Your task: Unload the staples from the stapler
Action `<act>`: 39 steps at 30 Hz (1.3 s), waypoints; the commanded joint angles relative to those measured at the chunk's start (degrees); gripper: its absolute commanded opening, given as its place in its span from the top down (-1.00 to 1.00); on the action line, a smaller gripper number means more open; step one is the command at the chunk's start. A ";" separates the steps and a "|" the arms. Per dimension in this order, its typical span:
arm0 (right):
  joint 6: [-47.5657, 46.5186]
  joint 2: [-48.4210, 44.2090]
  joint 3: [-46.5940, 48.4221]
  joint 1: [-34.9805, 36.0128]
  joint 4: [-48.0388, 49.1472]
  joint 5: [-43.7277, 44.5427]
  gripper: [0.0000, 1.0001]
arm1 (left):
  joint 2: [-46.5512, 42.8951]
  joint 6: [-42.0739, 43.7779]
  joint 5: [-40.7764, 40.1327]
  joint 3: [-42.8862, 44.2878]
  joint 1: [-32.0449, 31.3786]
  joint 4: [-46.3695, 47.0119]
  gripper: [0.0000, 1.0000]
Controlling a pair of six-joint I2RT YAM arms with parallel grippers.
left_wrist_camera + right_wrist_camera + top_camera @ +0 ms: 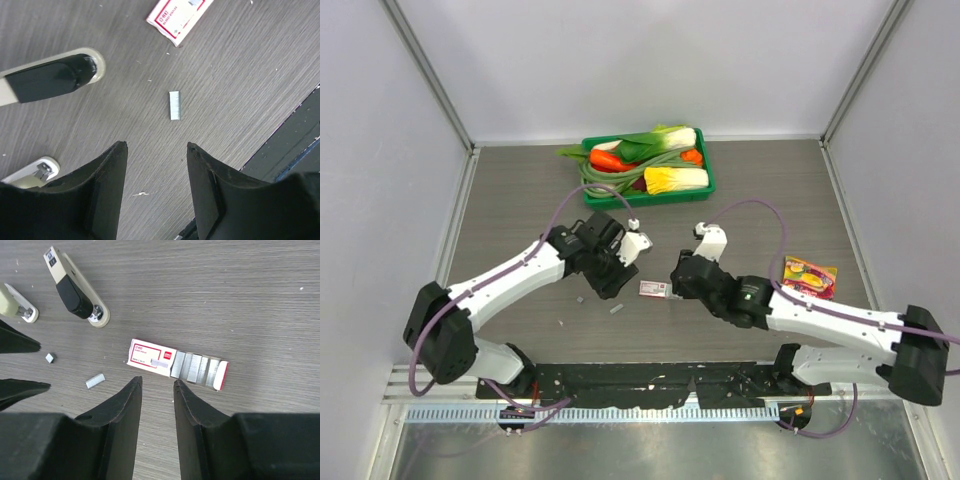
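Steel ledge (640,455), woodgrain table (520,200), pale walls (640,60)

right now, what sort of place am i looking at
Probably a robot lab cell: left arm and right arm mounted at the front edge of a wood-grain table, plain white walls around it, staged props like a green tray of vegetables and a staple box.

Open tabletop (150,300) between stapler (75,292) and box (177,365)

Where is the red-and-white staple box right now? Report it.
In the top view the staple box lies near the middle of the table, just beyond the tips of the right pincer, with the stapler off to its left.
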 commanded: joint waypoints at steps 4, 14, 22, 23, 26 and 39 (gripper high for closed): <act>1.42 -9.96 -4.08 -2.25 0.21 0.93 0.27 | 6.33 2.00 4.31 0.64 -2.14 1.38 -0.08; 0.63 -12.60 -4.43 -2.61 0.82 0.14 0.28 | 10.55 -2.92 5.73 -2.26 -4.78 5.15 -0.08; 0.10 -13.83 -4.35 -2.61 2.05 -0.66 0.28 | 13.54 -3.19 1.69 -3.49 -6.01 9.19 -0.09; 0.10 -13.92 -4.35 -2.69 2.23 -0.66 0.28 | 13.81 -3.10 1.42 -3.58 -6.10 9.55 -0.09; -0.25 -13.83 -4.17 -2.61 2.58 -0.92 0.28 | 15.12 -2.84 1.33 -3.23 -6.10 9.64 -0.09; -0.87 -12.87 -4.08 -2.69 3.99 -2.15 0.34 | 16.97 -2.48 0.19 -4.20 -6.28 11.22 -0.08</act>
